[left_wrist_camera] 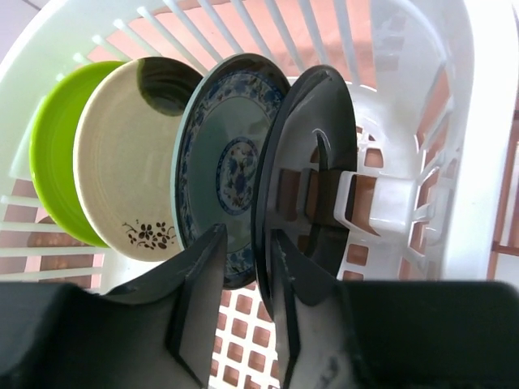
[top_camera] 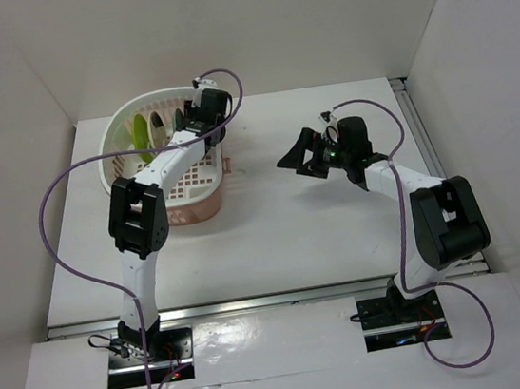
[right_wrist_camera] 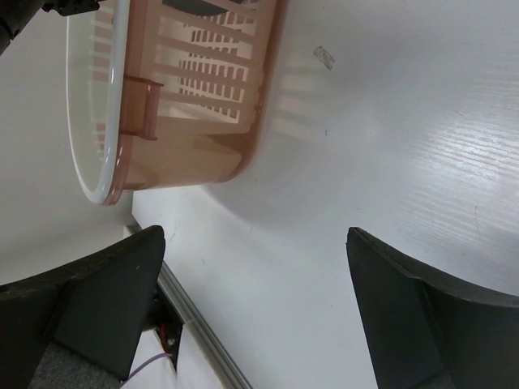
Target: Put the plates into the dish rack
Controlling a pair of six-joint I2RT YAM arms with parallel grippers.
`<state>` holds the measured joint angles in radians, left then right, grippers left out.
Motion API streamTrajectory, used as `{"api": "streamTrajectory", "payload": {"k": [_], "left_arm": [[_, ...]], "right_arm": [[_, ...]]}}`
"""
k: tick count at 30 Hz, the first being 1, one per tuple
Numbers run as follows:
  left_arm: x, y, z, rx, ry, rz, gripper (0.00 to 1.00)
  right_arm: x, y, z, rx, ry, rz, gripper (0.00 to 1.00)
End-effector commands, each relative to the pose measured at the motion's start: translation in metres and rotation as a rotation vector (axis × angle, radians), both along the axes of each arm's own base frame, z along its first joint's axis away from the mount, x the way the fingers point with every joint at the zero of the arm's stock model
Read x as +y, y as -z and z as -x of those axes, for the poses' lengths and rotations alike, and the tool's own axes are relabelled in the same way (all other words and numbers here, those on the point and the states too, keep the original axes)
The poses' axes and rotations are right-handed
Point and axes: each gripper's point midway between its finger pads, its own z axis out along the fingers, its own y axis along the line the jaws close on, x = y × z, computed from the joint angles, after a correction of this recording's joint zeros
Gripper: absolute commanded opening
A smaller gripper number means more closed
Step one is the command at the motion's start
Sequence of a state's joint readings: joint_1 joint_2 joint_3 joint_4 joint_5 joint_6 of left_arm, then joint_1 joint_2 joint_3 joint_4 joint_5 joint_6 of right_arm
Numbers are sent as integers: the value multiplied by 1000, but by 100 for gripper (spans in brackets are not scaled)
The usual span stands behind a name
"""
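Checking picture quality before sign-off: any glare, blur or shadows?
Top view: sharp, glare on the near ledge. Left wrist: fingers soft, black plate sharp and mirroring the rack. Right wrist: fingers soft, rack shadows the table.

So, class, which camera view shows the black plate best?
The left wrist view: the black plate is seen close up, standing on edge in the dish rack beside the blue-patterned plate. In the top view, the left arm hides it. The right wrist view shows only the rack's side and a bit of a dark plate through its slats.
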<state>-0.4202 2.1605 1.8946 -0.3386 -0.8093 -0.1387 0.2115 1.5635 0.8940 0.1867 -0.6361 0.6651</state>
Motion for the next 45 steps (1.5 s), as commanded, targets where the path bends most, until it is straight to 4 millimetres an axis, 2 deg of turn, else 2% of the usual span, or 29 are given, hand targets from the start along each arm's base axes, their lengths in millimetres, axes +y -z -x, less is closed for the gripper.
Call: {"api": "streamTrajectory", "payload": {"k": [1, 5, 7, 10, 15, 17, 18, 19, 20, 21, 22, 23, 24, 25, 27, 28, 29, 30, 32, 33, 36, 37, 39, 40, 41, 43, 44, 45], "left_arm": [[-3, -14, -11, -49, -4, 42, 42], [-5, -22, -14, -64, 4, 55, 48], [-6, -33, -12, -83, 12, 69, 54], [-7, -48, -14, -109, 16, 75, 68], [-6, -78, -10, -156, 31, 95, 77], [-9, -85, -7, -156, 53, 110, 88], [-13, -89, -5, -149, 82, 128, 92], [-15, -104, 2, -177, 81, 186, 100], [-19, -110, 9, -172, 96, 230, 100], [-30, -114, 17, -145, 152, 292, 100], [-35, -114, 26, -137, 161, 352, 100], [-36, -139, 39, -177, 187, 397, 100], [-40, -144, 47, -174, 207, 437, 100], [-34, -160, 60, -197, 206, 454, 100], [-28, -177, 74, -222, 190, 477, 100], [-22, -177, 82, -218, 172, 473, 100], [-13, -194, 96, -247, 166, 476, 100], [-7, -198, 104, -255, 156, 471, 100], [8, -197, 120, -254, 105, 446, 100], [20, -214, 133, -298, 93, 453, 100], [44, -212, 163, -286, 36, 409, 100], [56, -228, 182, -332, 17, 410, 100], [70, -221, 202, -330, -23, 399, 100], [82, -224, 210, -356, -63, 393, 100], [88, -223, 224, -364, -66, 402, 100], [101, -221, 234, -376, -91, 401, 100], [108, -218, 242, -379, -97, 406, 100], [107, -217, 246, -378, -88, 413, 100]], "right_arm": [[9, -22, -9, -68, -29, -29, 100], [9, -24, -10, -77, -29, -31, 100], [9, -20, -10, -68, -29, -29, 100], [9, -20, -10, -68, -29, -29, 100], [10, -23, -12, -77, -29, -31, 100], [6, -26, -18, -89, -21, 15, 100], [-4, -24, -30, -141, 13, 110, 100], [-16, -14, -28, -83, 35, 200, 100], [-23, -39, -46, -153, 74, 255, 100], [-43, -46, -62, -200, 153, 369, 100], [-53, -45, -64, -169, 179, 432, 100], [-58, -77, -77, -236, 217, 454, 100], [-71, -88, -86, -261, 276, 512, 100], [-76, -114, -90, -291, 307, 526, 100], [-87, -131, -95, -304, 353, 573, 100], [-90, -137, -94, -305, 358, 588, 100], [-92, -158, -94, -346, 384, 576, 100], [-97, -166, -93, -352, 396, 575, 100], [-98, -188, -88, -384, 408, 561, 100], [-98, -194, -87, -390, 410, 558, 100], [-105, -219, -78, -418, 429, 547, 100], [-106, -231, -71, -441, 438, 537, 100], [-105, -238, -62, -452, 437, 515, 100], [-107, -250, -51, -469, 448, 498, 100], [-102, -248, -45, -465, 433, 497, 100], [-100, -250, -35, -474, 431, 496, 100], [-99, -258, -23, -490, 426, 486, 100], [-99, -258, -19, -493, 427, 485, 100]]}}
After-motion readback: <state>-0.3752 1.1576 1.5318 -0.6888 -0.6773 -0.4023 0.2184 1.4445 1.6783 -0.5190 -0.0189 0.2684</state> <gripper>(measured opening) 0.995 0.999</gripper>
